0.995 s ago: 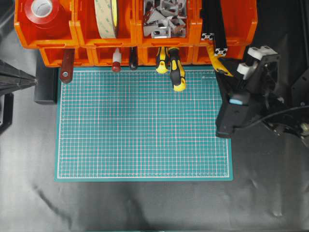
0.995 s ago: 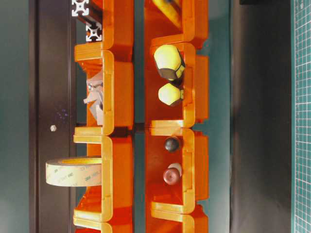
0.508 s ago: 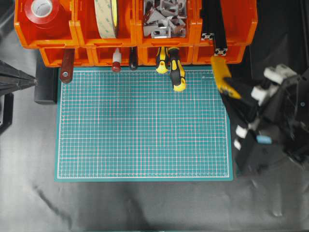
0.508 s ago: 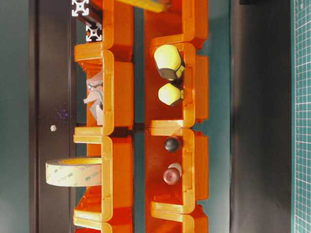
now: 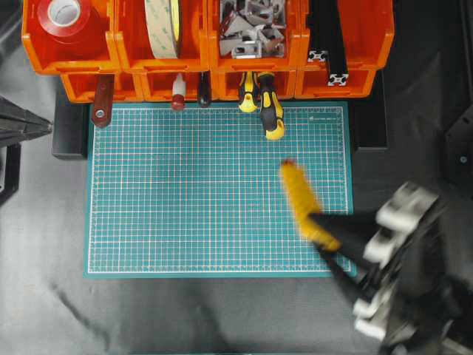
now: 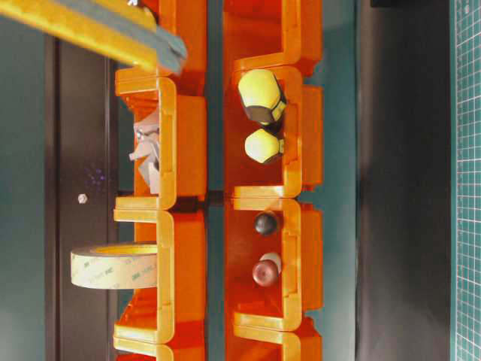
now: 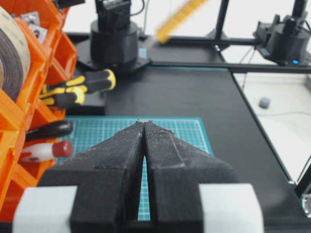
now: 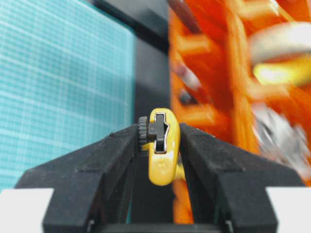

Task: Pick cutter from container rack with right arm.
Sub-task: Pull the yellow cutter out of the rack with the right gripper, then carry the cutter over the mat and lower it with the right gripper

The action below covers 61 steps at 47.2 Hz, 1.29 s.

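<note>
The yellow cutter [image 5: 301, 201] hangs motion-blurred over the right part of the green mat [image 5: 185, 200], its dark tip toward the container rack [image 5: 118, 58]. My right gripper [image 5: 330, 238] is shut on its near end. In the right wrist view the cutter's butt end [image 8: 164, 160], with its black wheel, sits pinched between the fingers of the right gripper [image 8: 158, 130]. The cutter also crosses the table-level view's top left [image 6: 83, 26] and appears blurred in the left wrist view [image 7: 180, 19]. My left gripper [image 7: 145, 121] is shut and empty, parked at the mat's left [image 5: 44, 127].
The orange bins hold a red tape roll [image 5: 65, 13], a wide tape roll [image 5: 162, 26], metal brackets [image 5: 251, 26] and black extrusions [image 5: 329, 44]. Yellow-and-black screwdrivers [image 5: 270, 111] and red-handled tools [image 5: 102, 103] stick out of the lower bins over the mat's far edge.
My right arm has drawn the cutter out of the rack's lower right bin and swung it toward the front, over the mat's right side. The left arm has not moved.
</note>
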### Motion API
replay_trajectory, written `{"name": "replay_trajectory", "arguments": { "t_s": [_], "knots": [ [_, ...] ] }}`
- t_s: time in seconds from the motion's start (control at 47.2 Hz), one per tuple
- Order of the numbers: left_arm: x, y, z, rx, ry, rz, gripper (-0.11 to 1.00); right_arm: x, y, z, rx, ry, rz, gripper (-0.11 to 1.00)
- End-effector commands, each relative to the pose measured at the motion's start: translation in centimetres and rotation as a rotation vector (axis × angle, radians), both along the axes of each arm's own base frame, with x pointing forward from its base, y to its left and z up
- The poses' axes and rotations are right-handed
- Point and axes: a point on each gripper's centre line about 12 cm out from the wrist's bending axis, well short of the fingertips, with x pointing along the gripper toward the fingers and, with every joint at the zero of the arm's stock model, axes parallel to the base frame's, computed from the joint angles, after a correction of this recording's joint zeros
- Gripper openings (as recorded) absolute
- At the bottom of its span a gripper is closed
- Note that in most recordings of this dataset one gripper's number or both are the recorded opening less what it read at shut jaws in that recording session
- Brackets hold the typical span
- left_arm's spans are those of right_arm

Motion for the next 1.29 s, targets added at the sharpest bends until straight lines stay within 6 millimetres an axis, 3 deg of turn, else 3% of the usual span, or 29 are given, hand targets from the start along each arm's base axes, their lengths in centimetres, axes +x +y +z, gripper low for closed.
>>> {"name": "replay_trajectory", "arguments": {
  "t_s": [0.0,0.106,0.212,0.381,0.529,1.016,1.27],
  "knots": [
    [0.0,-0.1,1.2,-0.004,-0.032,-0.005,0.00,1.0,1.5,0.6,0.036,-0.033,0.074,0.28],
    [0.0,-0.1,1.3,-0.004,-0.038,-0.005,0.00,2.0,2.3,-1.8,0.015,0.003,0.120,0.28],
    [-0.2,-0.1,1.6,-0.007,-0.052,-0.005,0.00,2.8,1.9,-5.4,-0.028,0.066,0.151,0.28],
    [0.0,-0.2,1.6,-0.005,-0.050,-0.013,0.00,4.3,-0.3,-10.2,-0.048,0.139,0.204,0.28],
    [0.0,-0.2,1.9,-0.006,-0.060,-0.013,0.00,5.8,-2.2,-13.1,-0.041,0.177,0.251,0.28],
    [0.9,-0.4,1.7,-0.008,-0.044,-0.017,0.00,9.8,-6.8,-18.0,-0.019,0.237,0.275,0.28],
    [0.9,-0.4,1.6,-0.009,-0.041,-0.016,0.00,10.3,-7.5,-19.8,-0.008,0.272,0.253,0.28]
  ]
}}
